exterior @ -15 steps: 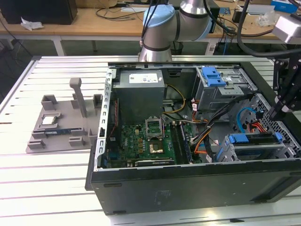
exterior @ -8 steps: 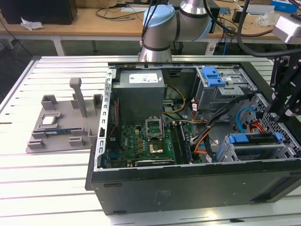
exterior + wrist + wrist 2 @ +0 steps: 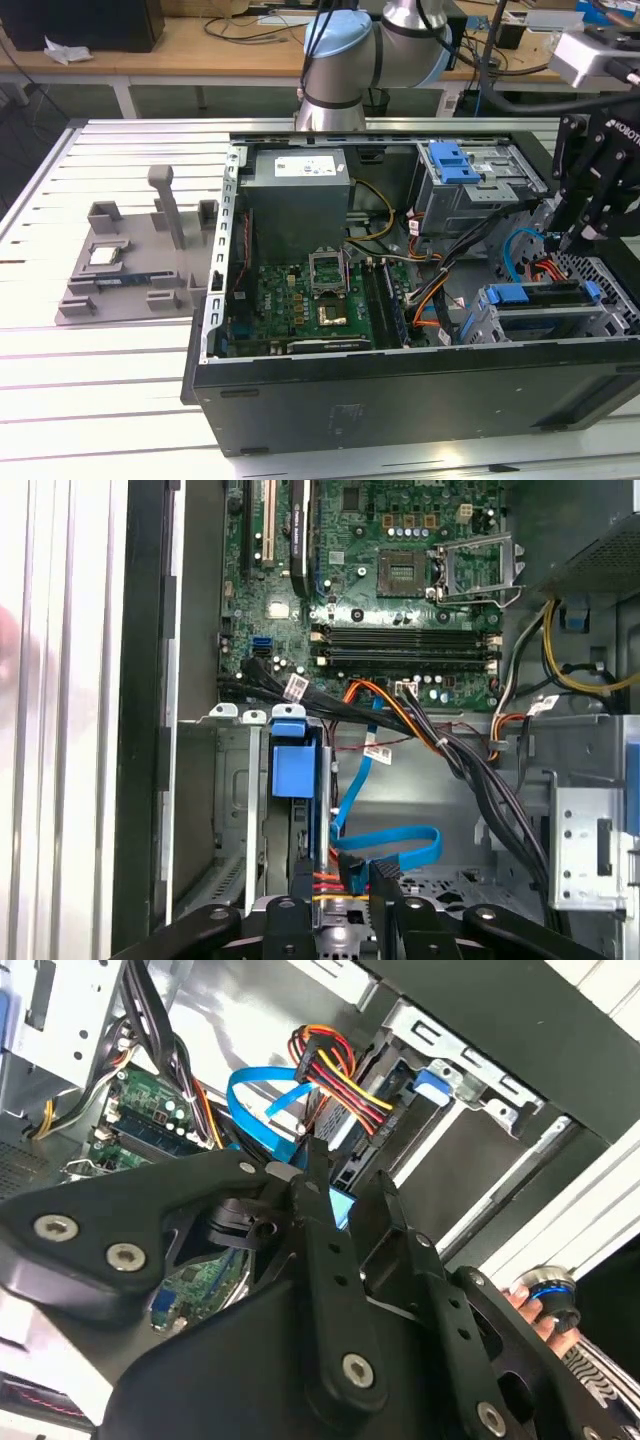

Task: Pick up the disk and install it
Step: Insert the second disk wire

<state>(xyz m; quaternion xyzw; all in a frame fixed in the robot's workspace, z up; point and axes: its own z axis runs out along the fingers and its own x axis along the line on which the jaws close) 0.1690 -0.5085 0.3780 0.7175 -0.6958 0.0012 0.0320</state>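
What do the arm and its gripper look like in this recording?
The arm has silver-grey tubular links and a light blue joint cap. The gripper is matte black, with slim linkage fingers joined by round silver screws; white lettering marks its body.

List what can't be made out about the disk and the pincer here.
- The disk label face: the first wrist view sees the disk edge-on, and the bay wall hides its face.
- The lower part of the disk's cabled end: covered by the pincer in the second wrist view.
- The pincer's far side: cut off by the right edge of the exterior view.
- Whether the disk is fully seated: cannot be told from any view.
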